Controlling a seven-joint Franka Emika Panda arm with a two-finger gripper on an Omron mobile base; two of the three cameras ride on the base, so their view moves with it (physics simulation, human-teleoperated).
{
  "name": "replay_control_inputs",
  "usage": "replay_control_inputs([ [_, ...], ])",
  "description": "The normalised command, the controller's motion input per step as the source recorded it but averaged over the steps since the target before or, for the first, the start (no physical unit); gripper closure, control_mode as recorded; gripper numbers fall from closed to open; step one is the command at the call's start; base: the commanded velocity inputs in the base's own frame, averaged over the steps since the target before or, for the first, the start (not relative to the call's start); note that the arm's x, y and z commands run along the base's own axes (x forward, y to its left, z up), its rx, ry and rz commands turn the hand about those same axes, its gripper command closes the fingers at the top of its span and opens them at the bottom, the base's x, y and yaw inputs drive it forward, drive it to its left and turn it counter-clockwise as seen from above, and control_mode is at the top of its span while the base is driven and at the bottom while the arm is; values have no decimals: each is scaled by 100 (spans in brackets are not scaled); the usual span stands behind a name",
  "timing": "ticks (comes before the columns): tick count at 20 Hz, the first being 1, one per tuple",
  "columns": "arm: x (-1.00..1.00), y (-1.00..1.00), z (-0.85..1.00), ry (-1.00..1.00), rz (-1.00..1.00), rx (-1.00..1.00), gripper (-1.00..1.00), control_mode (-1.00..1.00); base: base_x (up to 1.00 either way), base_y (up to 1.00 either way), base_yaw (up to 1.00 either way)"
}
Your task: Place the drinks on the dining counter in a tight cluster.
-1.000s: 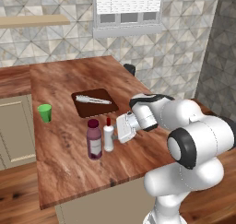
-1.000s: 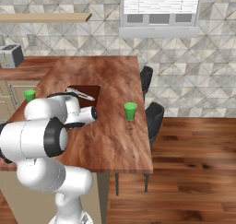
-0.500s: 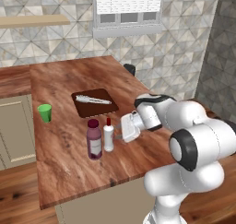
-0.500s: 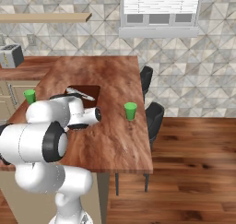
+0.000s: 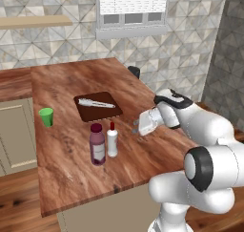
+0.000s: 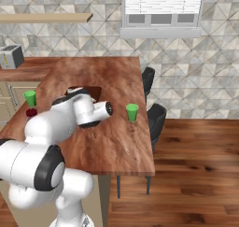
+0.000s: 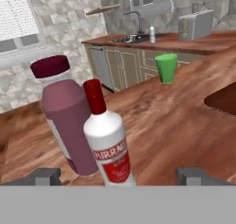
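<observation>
On the dining counter [image 5: 71, 178] two drinks stand upright and almost touching: a wide dark-purple bottle [image 5: 97, 145] with a maroon cap, and a slim white bottle [image 5: 112, 140] with a red cap to its right. My gripper [image 5: 135, 127] hovers a short way right of the white bottle, open and empty. In the hand view the white bottle [image 7: 108, 144] is close in front of the open gripper [image 7: 117, 177], with the purple bottle [image 7: 64, 121] just behind and to its left on the counter [image 7: 175, 121]. Neither fingertip [image 7: 44, 176] touches a bottle.
A green cup [image 5: 46, 116] stands near the counter's left edge, and a dark cutting board [image 5: 97, 107] with a utensil lies behind the bottles. Another green cup [image 6: 132, 113] stands near the right edge, left of two dark chairs [image 6: 156, 118]. A toaster [image 7: 196, 25] and sink sit on the far counter.
The gripper has opened wider and drawn back to the right, away from the white bottle, which stays standing beside the purple one.
</observation>
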Motion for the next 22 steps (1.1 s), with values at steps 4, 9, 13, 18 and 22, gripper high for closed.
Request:
replay_control_inputs([
  [4, 3, -31, 72, 50, -17, -18, -100, -100, 0, 0, 0],
  [9, 0, -12, 19, 39, -33, -24, -100, -100, 0, 0, 0],
  [13, -8, -2, -1, 17, -48, -28, -100, -100, 0, 0, 0],
  [18, -1, -31, 20, 9, -51, -24, -100, -100, 0, 0, 0],
  [22, -12, -43, 53, 12, -38, -14, -100, -100, 0, 0, 0],
])
